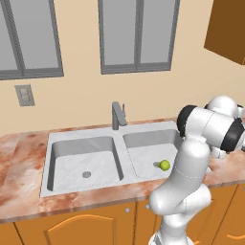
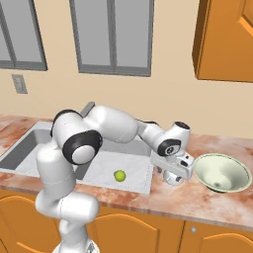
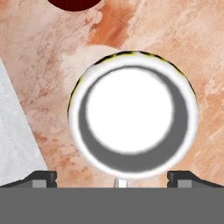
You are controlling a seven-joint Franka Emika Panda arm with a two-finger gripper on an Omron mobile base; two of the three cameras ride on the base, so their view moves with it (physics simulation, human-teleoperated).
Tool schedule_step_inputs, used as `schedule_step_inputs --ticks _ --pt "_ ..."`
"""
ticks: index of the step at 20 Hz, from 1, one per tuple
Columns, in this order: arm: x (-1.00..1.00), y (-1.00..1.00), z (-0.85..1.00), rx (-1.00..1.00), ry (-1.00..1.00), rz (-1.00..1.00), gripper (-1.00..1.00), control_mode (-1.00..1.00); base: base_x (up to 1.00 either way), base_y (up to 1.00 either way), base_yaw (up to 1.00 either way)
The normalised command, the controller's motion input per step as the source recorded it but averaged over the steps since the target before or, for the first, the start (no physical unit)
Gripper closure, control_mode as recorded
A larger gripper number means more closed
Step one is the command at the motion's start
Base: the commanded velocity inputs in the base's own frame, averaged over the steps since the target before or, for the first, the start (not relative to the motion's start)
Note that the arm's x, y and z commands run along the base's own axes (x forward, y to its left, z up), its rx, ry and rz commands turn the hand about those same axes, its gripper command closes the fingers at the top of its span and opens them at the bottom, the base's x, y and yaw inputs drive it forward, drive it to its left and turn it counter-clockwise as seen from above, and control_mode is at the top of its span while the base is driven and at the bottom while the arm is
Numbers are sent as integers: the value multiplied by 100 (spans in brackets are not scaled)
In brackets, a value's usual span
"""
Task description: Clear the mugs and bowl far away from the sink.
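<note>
In the hand view I look straight down into a round mug (image 3: 131, 113) with a white inside and a yellowish outer edge, standing on the marbled counter. My gripper (image 3: 113, 179) is open, and its fingertips (image 3: 43, 178) stand wide apart on either side of the mug's near rim. A dark red round shape (image 3: 72, 3), apparently the red mug, pokes in at the top edge. In the right base view the gripper (image 2: 174, 179) points down at the counter between the sink (image 2: 29, 148) and the pale greenish bowl (image 2: 221, 173). The bowl sits just right of the hand.
A small yellow-green ball (image 1: 164, 165) lies in the right basin of the sink (image 1: 86, 162), behind which rises the grey faucet (image 1: 117, 115). The sink's pale rim (image 3: 13, 131) runs along the left of the hand view. An orange wall cabinet (image 2: 227, 39) hangs above the bowl.
</note>
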Motion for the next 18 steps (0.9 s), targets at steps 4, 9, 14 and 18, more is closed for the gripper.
schedule_step_inputs --ticks 4,9,14,18 --pt "0 0 -5 0 0 0 -100 -100 0 0 0" --pt "0 0 -11 0 0 0 -100 -100 0 0 0" --pt "0 -1 -9 0 0 0 -100 -100 0 0 0" --pt "0 0 -1 0 0 0 -100 -100 0 0 0"
